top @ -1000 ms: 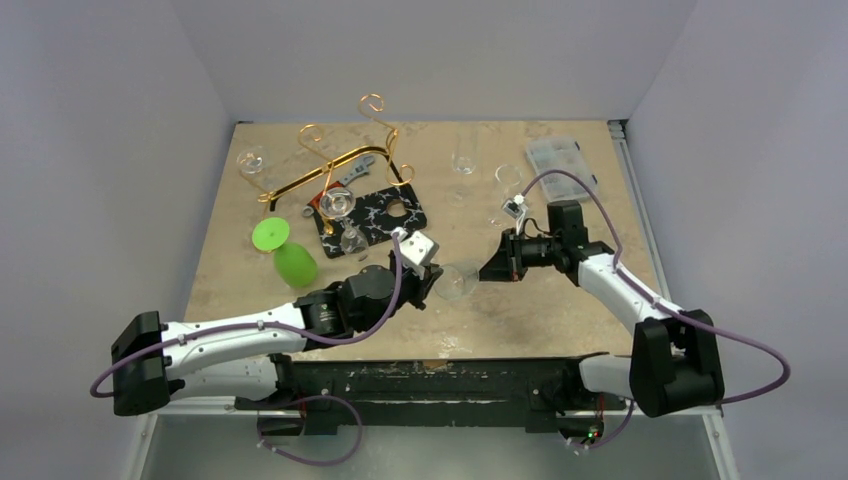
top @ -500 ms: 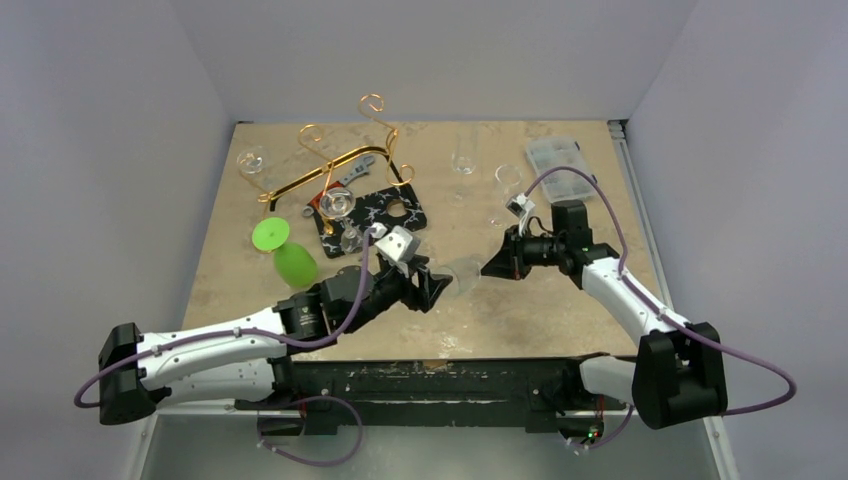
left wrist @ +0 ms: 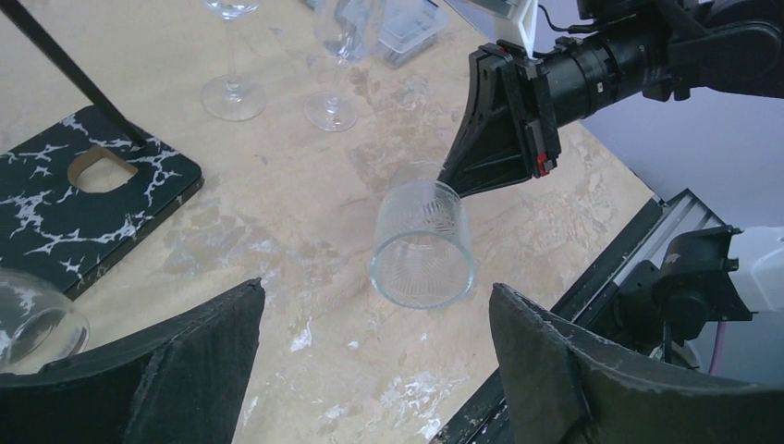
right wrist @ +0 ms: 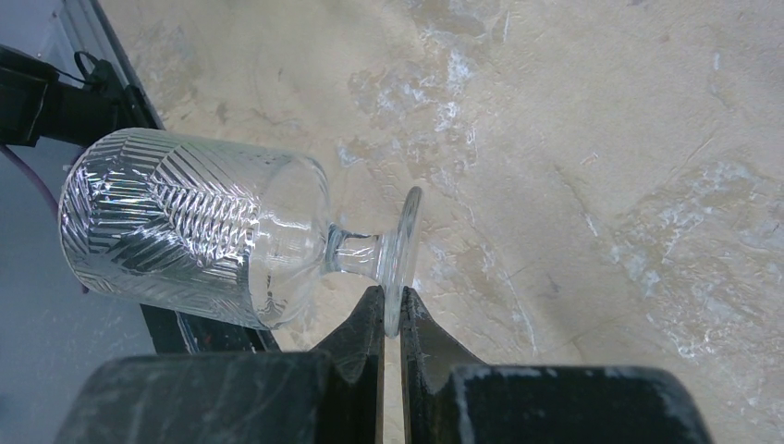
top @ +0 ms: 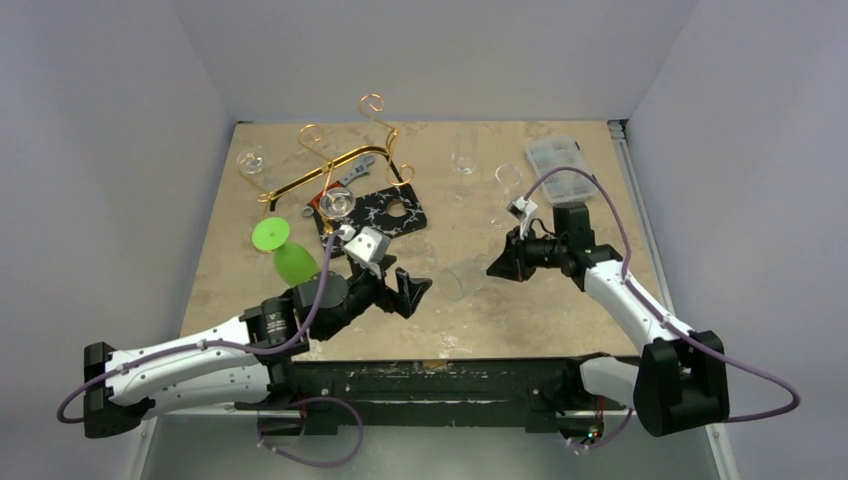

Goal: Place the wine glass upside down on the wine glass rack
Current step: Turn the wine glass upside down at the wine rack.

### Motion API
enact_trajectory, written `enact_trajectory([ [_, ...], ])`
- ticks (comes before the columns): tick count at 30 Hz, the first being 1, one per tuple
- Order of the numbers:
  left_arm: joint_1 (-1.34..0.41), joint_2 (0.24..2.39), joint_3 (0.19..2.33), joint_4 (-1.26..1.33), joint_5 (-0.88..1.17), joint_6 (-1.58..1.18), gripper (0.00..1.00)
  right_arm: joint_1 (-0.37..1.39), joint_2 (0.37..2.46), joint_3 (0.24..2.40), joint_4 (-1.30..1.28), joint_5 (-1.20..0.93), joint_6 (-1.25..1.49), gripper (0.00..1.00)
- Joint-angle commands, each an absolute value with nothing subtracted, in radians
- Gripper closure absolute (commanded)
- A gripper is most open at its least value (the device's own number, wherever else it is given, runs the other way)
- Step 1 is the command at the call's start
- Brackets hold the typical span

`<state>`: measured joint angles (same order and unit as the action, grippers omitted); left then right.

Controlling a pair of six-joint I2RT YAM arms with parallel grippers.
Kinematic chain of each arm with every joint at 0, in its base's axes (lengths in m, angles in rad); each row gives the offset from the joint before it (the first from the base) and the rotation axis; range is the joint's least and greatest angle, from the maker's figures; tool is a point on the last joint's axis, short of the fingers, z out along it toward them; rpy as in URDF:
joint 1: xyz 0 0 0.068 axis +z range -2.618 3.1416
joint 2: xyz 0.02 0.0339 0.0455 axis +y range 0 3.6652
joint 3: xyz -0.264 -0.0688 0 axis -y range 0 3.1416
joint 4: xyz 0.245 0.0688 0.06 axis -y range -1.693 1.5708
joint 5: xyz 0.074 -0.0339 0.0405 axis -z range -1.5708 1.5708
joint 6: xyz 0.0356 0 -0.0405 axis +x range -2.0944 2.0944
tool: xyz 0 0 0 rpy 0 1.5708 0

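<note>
Carry step. Right claw [right wrist: 390, 305] pinches foot of clear cut-pattern wine glass [right wrist: 194, 231], sideways, well right of gold wire rack [top: 296, 182]. Left claw [top: 405, 283] wide, empty. Next, likely: carry over, invert, hook foot.

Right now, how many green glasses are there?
1. The green glass is left of the black board, in front of the gold rack. Another could be hidden.

A robotics lab: grey walls [top: 100, 150] enclose a scuffed table [top: 540, 320] bearing 2 robot arms [top: 190, 355].
</note>
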<state>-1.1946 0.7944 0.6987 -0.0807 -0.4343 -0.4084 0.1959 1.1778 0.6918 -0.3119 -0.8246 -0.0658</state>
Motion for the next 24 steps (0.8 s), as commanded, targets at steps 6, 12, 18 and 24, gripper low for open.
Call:
enact_trajectory([
  [6, -1.184, 0.728, 0.675, -0.124, -0.47, -0.483, 0.0, 0.194, 1.135, 0.77, -0.355, -0.812, -0.166, 1.0],
  [12, -1.086, 0.721, 0.67, -0.138, -0.319, -0.574, 0.0, 0.195, 1.131, 0.849, -0.497, -0.754, -0.305, 1.0],
  [18, -1.017, 0.687, 0.637, -0.124, -0.221, -0.641, 0.0, 0.207, 1.162, 1.012, -0.743, -0.635, -0.562, 1.0],
  [24, -1.015, 0.679, 0.637, -0.116, -0.191, -0.674, 0.0, 0.228, 1.213, 1.179, -0.961, -0.503, -0.776, 1.0],
])
